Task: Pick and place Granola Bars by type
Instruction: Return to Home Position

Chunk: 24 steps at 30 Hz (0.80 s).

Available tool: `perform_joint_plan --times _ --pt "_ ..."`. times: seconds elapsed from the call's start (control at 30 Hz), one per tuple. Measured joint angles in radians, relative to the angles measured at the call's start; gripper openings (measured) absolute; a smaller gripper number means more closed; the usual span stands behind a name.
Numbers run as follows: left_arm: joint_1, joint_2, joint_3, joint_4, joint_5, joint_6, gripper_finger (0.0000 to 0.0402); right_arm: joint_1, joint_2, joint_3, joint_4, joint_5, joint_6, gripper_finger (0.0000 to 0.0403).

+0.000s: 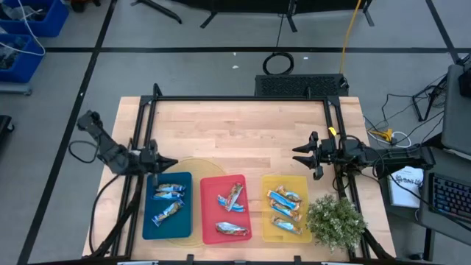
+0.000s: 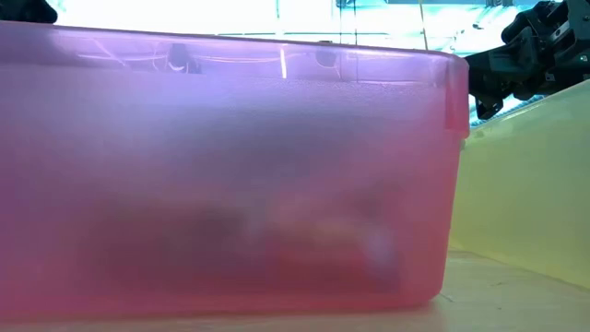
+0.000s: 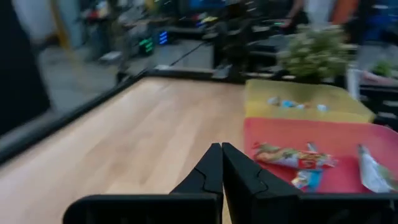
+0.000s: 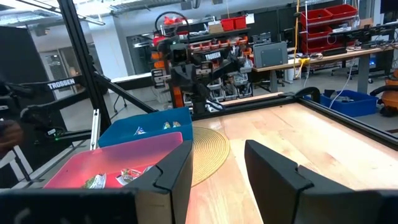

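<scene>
Granola bars in shiny wrappers lie in three trays along the table's near edge: three in the blue tray (image 1: 168, 205), three in the red tray (image 1: 226, 210), three in the yellow tray (image 1: 285, 207). My left gripper (image 1: 172, 161) hovers just beyond the blue tray's far edge, shut and empty; the left wrist view shows its fingers (image 3: 222, 171) closed together, with bars in the red tray (image 3: 292, 155) ahead. My right gripper (image 1: 296, 156) hangs open and empty beyond the yellow tray's far right corner, seen open in the right wrist view (image 4: 217, 168).
A small potted plant (image 1: 335, 221) stands at the table's near right corner beside the yellow tray. A round woven mat (image 1: 193, 165) lies partly under the blue and red trays. Bare wood (image 1: 235, 132) fills the table's far half. The low view faces the red tray's wall (image 2: 221, 184).
</scene>
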Motion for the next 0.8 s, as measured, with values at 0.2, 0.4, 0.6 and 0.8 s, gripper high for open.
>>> perform_joint_plan --times 0.2,0.4,0.6,0.8 --pt "0.168 -0.089 -0.004 -0.011 0.197 0.145 0.0012 0.0 0.0 0.0 0.0 0.0 0.0 0.0137" --pt "0.38 -0.108 -0.004 -0.035 0.415 0.179 0.0005 0.0 0.0 0.0 0.0 0.0 0.0 0.0137" --pt "0.623 -0.108 -0.004 0.007 0.693 0.232 0.0017 0.0 0.0 0.0 0.0 0.0 0.0 0.0137" --pt "0.833 -0.106 -0.045 0.077 0.898 0.24 0.0006 0.0 0.0 0.0 0.0 0.0 0.0 0.0137"
